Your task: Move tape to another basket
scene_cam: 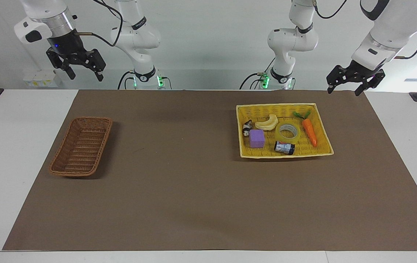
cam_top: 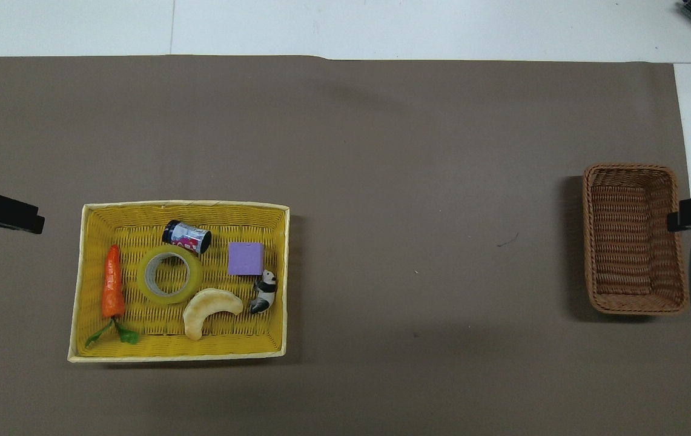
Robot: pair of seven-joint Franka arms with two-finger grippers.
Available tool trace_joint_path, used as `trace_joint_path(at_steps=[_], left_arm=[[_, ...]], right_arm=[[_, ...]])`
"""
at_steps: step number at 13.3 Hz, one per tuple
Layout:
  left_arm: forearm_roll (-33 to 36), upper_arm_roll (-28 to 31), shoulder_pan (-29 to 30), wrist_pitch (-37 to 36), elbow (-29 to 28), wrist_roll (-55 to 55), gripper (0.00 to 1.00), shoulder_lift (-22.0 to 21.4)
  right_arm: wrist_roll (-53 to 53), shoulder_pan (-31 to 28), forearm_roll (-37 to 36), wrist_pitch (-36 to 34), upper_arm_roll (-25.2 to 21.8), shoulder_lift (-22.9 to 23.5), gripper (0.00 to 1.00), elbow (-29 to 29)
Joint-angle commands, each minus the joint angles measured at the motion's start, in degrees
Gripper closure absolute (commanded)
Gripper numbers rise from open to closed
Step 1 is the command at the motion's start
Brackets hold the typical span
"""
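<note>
Two grippers, left gripper [scene_cam: 351, 84] and right gripper [scene_cam: 84, 69], hang with fingers spread above the table's [scene_cam: 18, 146] robot-side corners, yellowish translucent tape roll [scene_cam: 287, 132] lying in the bright-yellow woven tray [scene_cam: 285, 106], brown wicker basket [scene_cam: 80, 146] empty.

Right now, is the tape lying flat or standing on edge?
Flat. The tape shows its open ring and pale core from overhead, resting in the yellow tray between the carrot and the purple block.
</note>
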Motion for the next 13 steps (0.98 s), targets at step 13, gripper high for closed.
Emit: trace_joint_path(at_steps=[13], left_arm=[[1.40, -1.06, -0.59, 4.48, -6.08, -5.18, 0.00, -4.88]], right_arm=[[-1.19, -0.34, 0.43, -0.72, 0.04, -0.87, 0.00, -0.57]])
